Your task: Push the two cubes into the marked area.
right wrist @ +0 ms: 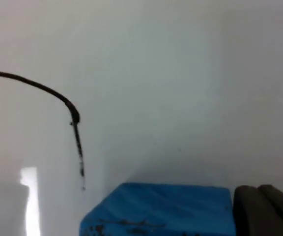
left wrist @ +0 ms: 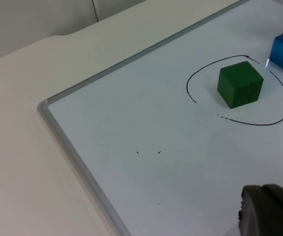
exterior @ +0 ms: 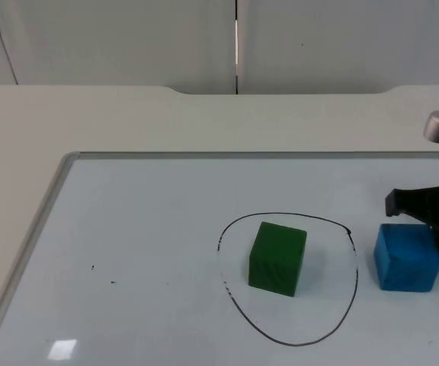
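Green cube (exterior: 277,258) sits inside the marked area (exterior: 354,284), matte, square-edged. Blue cube (exterior: 406,256) lies just outside at 3 o'clock, scuffed on top. Right tool (exterior: 425,210) touches its far side; fully shut. Next: shove it toward 9 o'clock. Left tool (left wrist: 269,209) waits, fully shut.

One cube (exterior: 277,258) inside drawn ring (exterior: 354,286); other cube (exterior: 406,257) just right (outside).

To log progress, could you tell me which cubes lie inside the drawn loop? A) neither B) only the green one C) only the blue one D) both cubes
B: the green cube sits inside the black loop, while the blue cube rests just outside it by the right gripper.
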### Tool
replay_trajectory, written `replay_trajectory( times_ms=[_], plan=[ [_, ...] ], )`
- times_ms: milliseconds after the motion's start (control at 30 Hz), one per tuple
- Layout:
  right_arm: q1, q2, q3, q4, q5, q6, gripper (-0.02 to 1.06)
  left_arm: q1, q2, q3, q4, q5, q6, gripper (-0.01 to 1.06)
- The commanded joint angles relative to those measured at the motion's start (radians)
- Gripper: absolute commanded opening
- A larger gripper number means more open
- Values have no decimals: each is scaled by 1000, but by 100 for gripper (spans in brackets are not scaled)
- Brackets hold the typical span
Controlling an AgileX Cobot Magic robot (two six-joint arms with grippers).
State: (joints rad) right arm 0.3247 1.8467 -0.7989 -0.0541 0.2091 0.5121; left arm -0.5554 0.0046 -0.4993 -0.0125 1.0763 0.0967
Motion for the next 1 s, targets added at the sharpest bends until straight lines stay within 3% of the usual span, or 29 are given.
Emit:
replay_trajectory(
  times_ms=[0, 300, 967],
  plan=[
    [14, 14, -20, 2, 0, 2, 0, -4, -5, 5, 1, 0, 0, 0],
    [93, 91, -119, 2, 21, 2, 0, -4, -5, 5, 1, 0, 0, 0],
    [95, 91, -128, 7, 48, 3, 0, -4, -5, 5, 1, 0, 0, 0]
  ],
)
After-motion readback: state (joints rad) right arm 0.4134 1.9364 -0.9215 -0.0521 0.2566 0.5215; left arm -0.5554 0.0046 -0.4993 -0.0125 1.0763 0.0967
